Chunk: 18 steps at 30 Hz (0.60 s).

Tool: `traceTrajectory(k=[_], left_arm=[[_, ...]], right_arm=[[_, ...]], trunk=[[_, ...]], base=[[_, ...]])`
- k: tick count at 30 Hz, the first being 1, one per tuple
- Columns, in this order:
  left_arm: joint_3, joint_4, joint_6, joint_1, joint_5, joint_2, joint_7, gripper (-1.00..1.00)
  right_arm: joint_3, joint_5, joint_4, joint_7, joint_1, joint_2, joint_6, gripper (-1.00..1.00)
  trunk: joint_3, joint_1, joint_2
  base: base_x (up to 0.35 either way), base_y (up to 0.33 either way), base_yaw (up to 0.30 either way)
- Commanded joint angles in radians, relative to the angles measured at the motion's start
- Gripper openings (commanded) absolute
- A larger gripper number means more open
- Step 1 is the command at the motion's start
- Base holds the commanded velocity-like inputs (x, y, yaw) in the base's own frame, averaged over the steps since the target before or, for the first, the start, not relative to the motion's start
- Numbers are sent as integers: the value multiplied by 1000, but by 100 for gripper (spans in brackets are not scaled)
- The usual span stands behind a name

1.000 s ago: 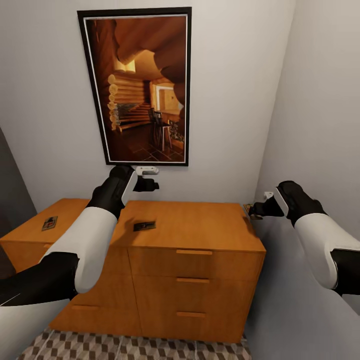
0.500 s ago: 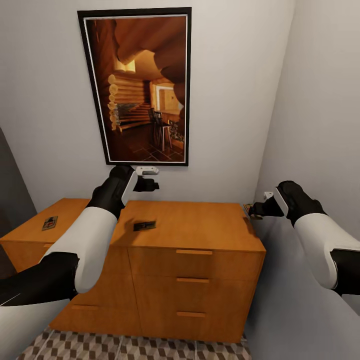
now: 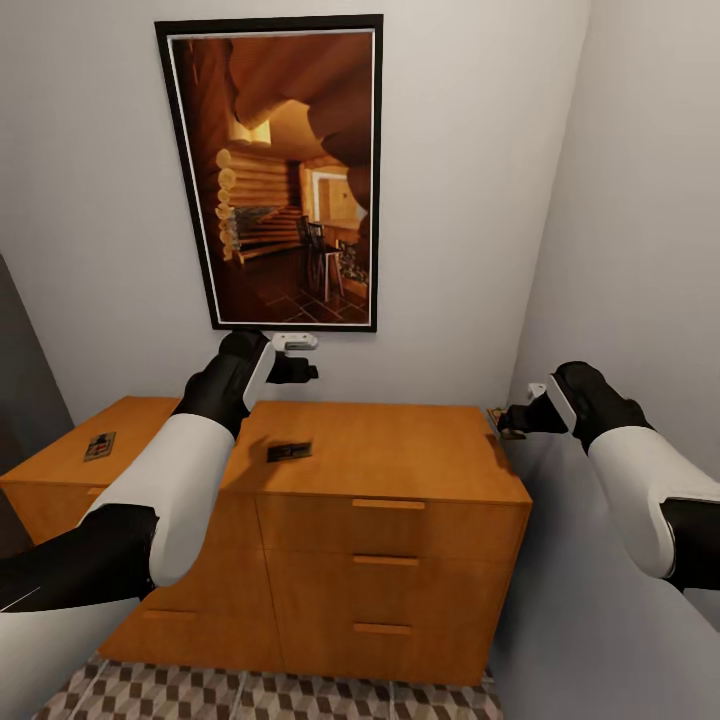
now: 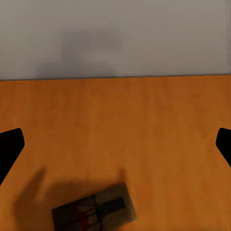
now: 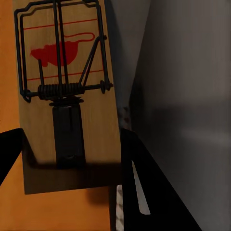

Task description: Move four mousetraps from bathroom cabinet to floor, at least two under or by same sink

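The orange-brown cabinet [image 3: 390, 455] stands against the wall below me. One mousetrap [image 3: 289, 451] lies on its top near the middle, and a second mousetrap [image 3: 99, 446] lies on the left end of the same top. My left gripper [image 3: 300, 370] hovers open above the back of the top; in its wrist view the middle mousetrap [image 4: 94, 211] lies just short of the wide-apart fingers. At the cabinet's right edge my right gripper [image 3: 510, 422] is shut on a third mousetrap [image 5: 67, 96], whose red mark and wire parts face up between the two fingers. A fourth is out of view.
A tall framed picture [image 3: 275, 175] hangs on the wall behind the cabinet. A grey wall [image 3: 640, 250] runs close along my right arm. A strip of cube-patterned floor [image 3: 250, 695] shows in front of the drawers. A dark panel [image 3: 15, 380] stands at the left.
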Motion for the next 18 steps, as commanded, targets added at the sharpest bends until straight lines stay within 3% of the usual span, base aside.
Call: traceTrajectory(k=[1, 7, 18], left_arm=[[1, -1, 4, -1, -2, -1, 1, 100], [1, 18, 4, -1, -2, 0, 1, 100], [1, 39, 4, -1, -6, 1, 1, 100]], right_arm=[[-2, 4, -1, 2, -1, 0, 4, -100], [-1, 5, -1, 2, -1, 1, 4, -100], [-1, 5, -1, 2, -1, 2, 4, -100]], trunk=[[-1, 0, -1], [-1, 0, -1], [-1, 0, -1]], base=[[0, 0, 0], [0, 117, 0], [0, 299, 0]])
